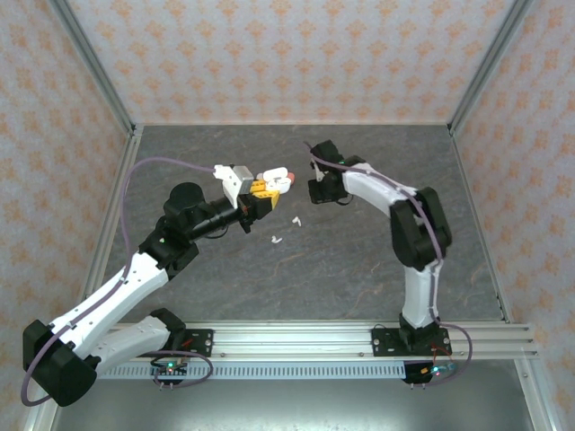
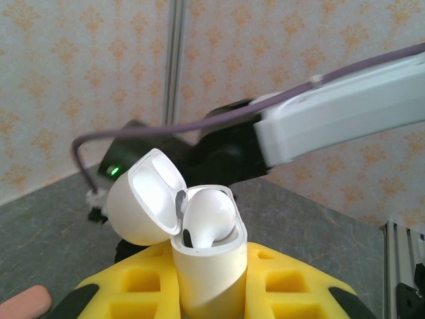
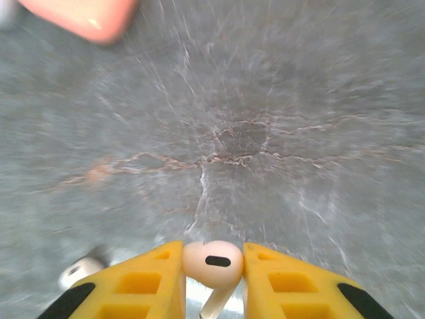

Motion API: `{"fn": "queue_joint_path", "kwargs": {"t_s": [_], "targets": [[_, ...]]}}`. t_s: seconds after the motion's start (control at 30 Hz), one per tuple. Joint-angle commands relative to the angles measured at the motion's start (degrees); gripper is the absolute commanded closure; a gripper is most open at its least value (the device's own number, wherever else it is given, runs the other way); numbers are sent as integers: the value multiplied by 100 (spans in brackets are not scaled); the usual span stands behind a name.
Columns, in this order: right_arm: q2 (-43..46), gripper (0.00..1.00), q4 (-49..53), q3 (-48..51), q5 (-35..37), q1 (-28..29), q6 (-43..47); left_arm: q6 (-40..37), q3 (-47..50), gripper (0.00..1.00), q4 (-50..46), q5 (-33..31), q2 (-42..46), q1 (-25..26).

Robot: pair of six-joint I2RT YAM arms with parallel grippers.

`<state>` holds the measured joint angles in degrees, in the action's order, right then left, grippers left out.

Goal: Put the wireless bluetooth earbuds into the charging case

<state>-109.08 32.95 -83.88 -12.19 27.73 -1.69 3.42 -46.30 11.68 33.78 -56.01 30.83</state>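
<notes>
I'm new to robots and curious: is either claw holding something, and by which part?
Left claw grips the open charging case by its lower body. Right claw pinches a white earbud by its rounded head.

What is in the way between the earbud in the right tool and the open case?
Nothing visible. The right tool pinches a white earbud, and the top view shows bare table between it and the charging case held by the left tool. The lid is open; another earbud already sits inside.
</notes>
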Motion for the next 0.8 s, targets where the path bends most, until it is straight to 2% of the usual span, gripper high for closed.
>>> {"fn": "queue_joint_path", "kwargs": {"t_s": [0.0, 0.13, 0.37, 0.5, 0.77], "targets": [[1371, 76, -969, 665, -294, 31, -379, 125, 53, 100, 514, 18, -5, 48], [2791, 76, -1803, 1532, -828, 98, -833, 162, 27, 100, 652, 67, -100, 64], [4647, 76, -3022, 2376, -877, 572, -922, 229, -71, 100, 830, 142, -342, 108], [5023, 76, -3574, 2545, -790, 871, -792, 280, -115, 100, 934, 200, -495, 125], [4633, 76, -3657, 2207, -591, 1256, -393, 300, -195, 100, 897, 214, -620, 178]]}}
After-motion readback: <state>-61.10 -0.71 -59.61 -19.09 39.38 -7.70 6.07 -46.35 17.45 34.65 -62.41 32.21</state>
